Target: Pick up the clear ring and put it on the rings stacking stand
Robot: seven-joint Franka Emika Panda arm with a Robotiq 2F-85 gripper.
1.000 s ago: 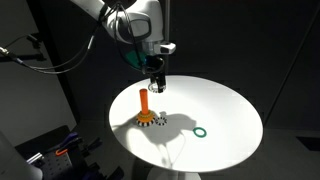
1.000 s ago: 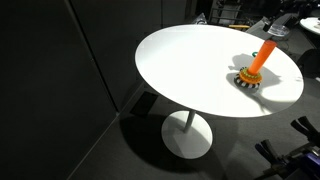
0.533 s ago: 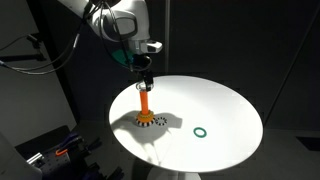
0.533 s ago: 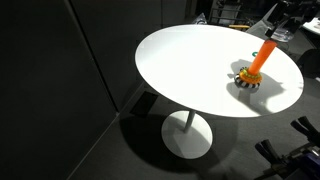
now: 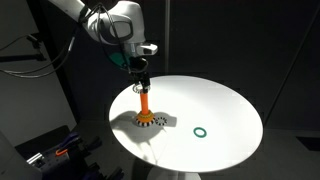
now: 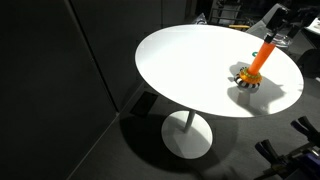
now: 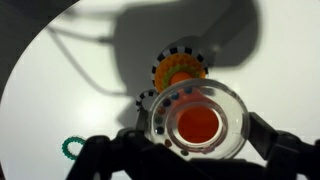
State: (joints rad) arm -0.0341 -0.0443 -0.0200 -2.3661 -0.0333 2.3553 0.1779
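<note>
Step in hand is placement: gripper (image 5: 141, 84) grips the clear ring (image 7: 236, 118) btwn its fingers, centred just above the peg of the rings stacking stand (image 5: 146, 110); next move, by judgement: lower straight, peg thru hole, then release.

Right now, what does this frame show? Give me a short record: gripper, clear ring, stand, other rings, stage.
gripper: shut on the clear ring, right above the stand's orange peg
clear ring: held level, peg top visible through its hole
stand: upright on the white table
other rings: green ring lies apart; dotted ring beside the stand's base
stage: lined up over the peg, not released
</note>
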